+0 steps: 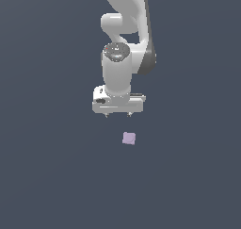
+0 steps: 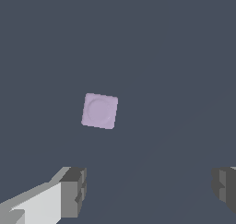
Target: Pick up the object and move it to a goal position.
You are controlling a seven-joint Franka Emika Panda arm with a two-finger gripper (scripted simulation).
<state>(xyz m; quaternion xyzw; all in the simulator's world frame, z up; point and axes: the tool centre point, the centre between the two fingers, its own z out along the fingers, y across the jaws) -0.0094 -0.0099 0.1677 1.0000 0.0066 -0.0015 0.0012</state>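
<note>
The dark grey-blue floor (image 1: 47, 176) fills both views and is plain, without any marks. Over it hangs the white arm (image 1: 123, 44), which points straight down. At its end is the white gripper (image 1: 117, 115), and its two short fingers stand wide apart with nothing between them; in the wrist view the grey fingertips (image 2: 73, 191) are seen far from each other. The cube (image 1: 129, 138) is small, pale lilac and matte, and much narrower than the gripper. It lies on the floor, a little turned, below the gripper and slightly to the exterior view's right, not touching it.
</note>
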